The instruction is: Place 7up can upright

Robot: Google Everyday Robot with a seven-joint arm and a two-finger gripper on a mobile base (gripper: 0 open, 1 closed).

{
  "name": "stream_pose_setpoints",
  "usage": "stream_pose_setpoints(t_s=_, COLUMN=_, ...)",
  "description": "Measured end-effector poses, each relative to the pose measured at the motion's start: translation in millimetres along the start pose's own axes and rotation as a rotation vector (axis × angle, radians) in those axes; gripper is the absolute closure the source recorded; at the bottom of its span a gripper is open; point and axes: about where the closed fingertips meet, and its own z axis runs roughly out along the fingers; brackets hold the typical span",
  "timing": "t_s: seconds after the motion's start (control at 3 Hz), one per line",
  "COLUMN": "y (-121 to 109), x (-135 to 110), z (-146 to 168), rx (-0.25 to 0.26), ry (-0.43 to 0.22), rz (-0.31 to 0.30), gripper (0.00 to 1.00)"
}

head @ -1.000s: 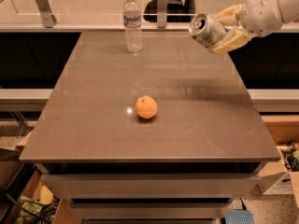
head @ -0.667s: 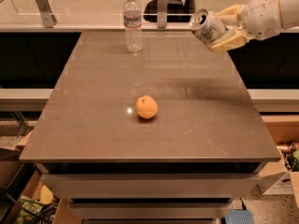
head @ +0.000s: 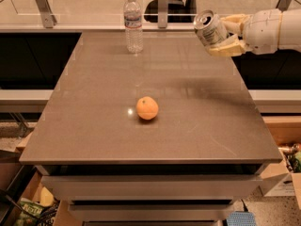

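Note:
The 7up can [head: 210, 28] is a small silvery can, tilted with its pull-tab top facing up and to the left. My gripper [head: 225, 34] comes in from the right edge and is shut on the can, one cream finger above it and one below. It holds the can in the air above the far right part of the brown table [head: 94, 126].
A clear plastic water bottle [head: 133, 23] stands upright at the far middle of the table. An orange [head: 147, 108] lies near the table's centre. A glass rail with metal posts [head: 162, 6] runs behind the table. Boxes [head: 282, 173] sit on the floor at right.
The gripper and can have stayed at about the same height and the can's top has tipped a little more upward. Bottle and orange have not moved.

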Motion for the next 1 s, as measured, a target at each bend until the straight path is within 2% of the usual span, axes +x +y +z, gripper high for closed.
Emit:
stream_pose_setpoints(t_s=0.33, y=2.6, x=17.7, z=3.6, rx=0.053, ry=-0.044, rz=0.058, gripper=1.00)
stream_pose_setpoints(t_s=0.67, y=1.9, x=18.4, z=3.7, rx=0.060, ry=-0.047, rz=0.062, gripper=1.00)
stream_pose_setpoints(t_s=1.0, y=1.2, x=23.3, z=9.4, rx=0.083, ry=-0.080, rz=0.158, gripper=1.00)
